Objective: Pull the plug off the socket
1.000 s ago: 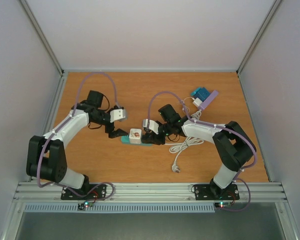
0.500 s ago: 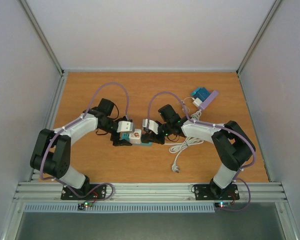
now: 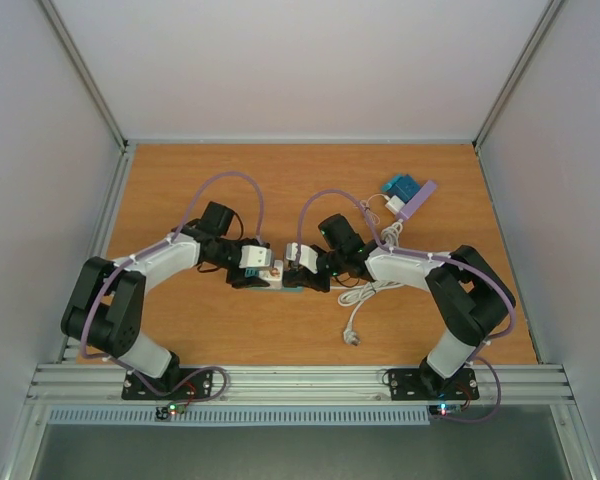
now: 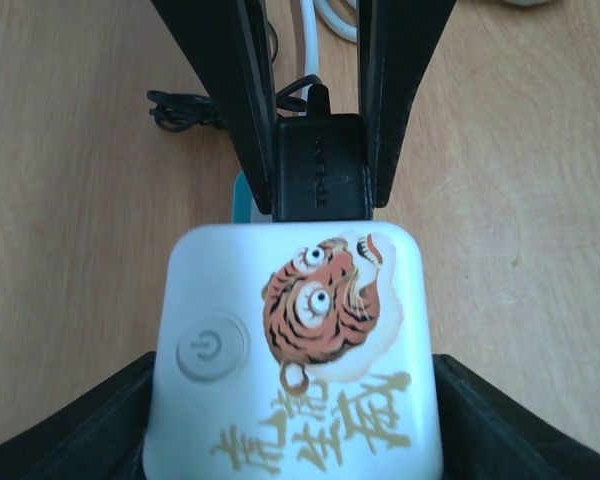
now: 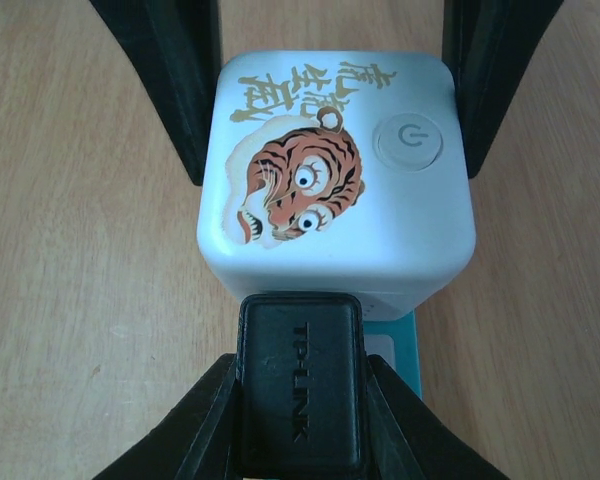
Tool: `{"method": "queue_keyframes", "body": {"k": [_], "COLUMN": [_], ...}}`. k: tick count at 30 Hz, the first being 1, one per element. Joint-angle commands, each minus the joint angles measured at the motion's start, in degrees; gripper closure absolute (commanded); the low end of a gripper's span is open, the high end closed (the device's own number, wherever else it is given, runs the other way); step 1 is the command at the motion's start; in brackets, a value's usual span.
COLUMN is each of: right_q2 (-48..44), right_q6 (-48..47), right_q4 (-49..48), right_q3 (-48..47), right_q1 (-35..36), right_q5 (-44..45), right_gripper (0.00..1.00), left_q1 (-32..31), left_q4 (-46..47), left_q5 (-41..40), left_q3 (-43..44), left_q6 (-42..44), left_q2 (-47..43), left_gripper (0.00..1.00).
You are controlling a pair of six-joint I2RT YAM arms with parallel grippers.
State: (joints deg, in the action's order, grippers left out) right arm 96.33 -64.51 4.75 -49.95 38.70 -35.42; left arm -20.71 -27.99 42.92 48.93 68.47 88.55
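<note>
The socket is a white cube with a tiger picture (image 4: 295, 350), standing on a teal base (image 5: 405, 350) in the middle of the table (image 3: 275, 269). A black TP-LINK plug (image 5: 300, 385) sits in its side, also seen in the left wrist view (image 4: 320, 170). My left gripper (image 4: 295, 410) is closing on the cube, its fingers (image 4: 80, 430) beside both side walls. My right gripper (image 5: 300, 400) is shut on the plug, its fingers (image 5: 185, 430) pressed to both sides. From above the two grippers, left (image 3: 258, 275) and right (image 3: 298, 275), face each other across the socket.
A white cable (image 3: 365, 298) with a loose plug end lies coiled by the right arm. A blue box (image 3: 400, 186), a purple bar (image 3: 418, 200) and a small white adapter (image 3: 393, 205) lie at the back right. Black cable (image 4: 180, 108) trails behind the plug.
My left arm has swung right to the socket, and its jaws now sit around the white cube. My right gripper has stayed on the plug.
</note>
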Motion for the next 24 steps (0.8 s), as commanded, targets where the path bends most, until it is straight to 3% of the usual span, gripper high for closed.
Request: {"method": "queue_keyframes", "body": {"k": [1, 12, 24], "right_q2": [0.9, 1.2, 1.4], "right_q6": [-0.7, -0.9, -1.3], "right_q4": [2.5, 2.8, 3.4], "right_q3": [2.7, 2.6, 2.6], "right_q1": [0.9, 0.8, 0.8], "right_q5": [2.1, 2.5, 3.0], "right_gripper": [0.84, 0.85, 0.87], "left_q1": [-1.4, -1.4, -1.4], "left_q4": [3.1, 3.5, 2.3], "left_q5": [1.4, 4.1, 8.8], "left_q3": [-1.3, -1.3, 1.3], "left_q6": [-0.6, -2.9, -6.2], "left_q2": [-0.2, -4.0, -6.5], "left_gripper": [0.36, 0.63, 0.72]}}
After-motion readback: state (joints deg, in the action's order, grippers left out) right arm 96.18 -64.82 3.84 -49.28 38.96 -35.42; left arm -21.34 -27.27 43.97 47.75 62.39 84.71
